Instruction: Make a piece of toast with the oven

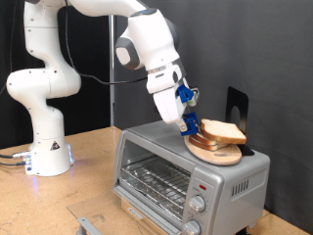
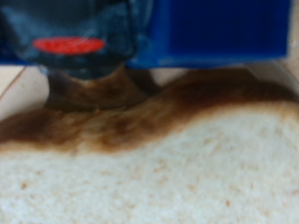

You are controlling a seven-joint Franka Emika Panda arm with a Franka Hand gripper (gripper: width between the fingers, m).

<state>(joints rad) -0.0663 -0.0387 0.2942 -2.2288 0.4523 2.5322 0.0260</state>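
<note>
The arm (image 1: 147,44) arches over, its gripper (image 1: 192,127) angled steeply downward.

The wooden table (image 1: 88,162) carries the oven (image 1: 191,176) and robot base (image 1: 47,157).

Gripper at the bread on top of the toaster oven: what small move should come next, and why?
Probably lift the held bread slice. The gripper sits at the slice's edge over the wooden plate on the toaster oven, and the wrist view shows the crust running across the frame.

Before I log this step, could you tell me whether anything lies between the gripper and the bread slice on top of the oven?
Nothing shows: in the exterior view the gripper sits right at the edge of the piece of toast on the wooden plate atop the oven.
</note>
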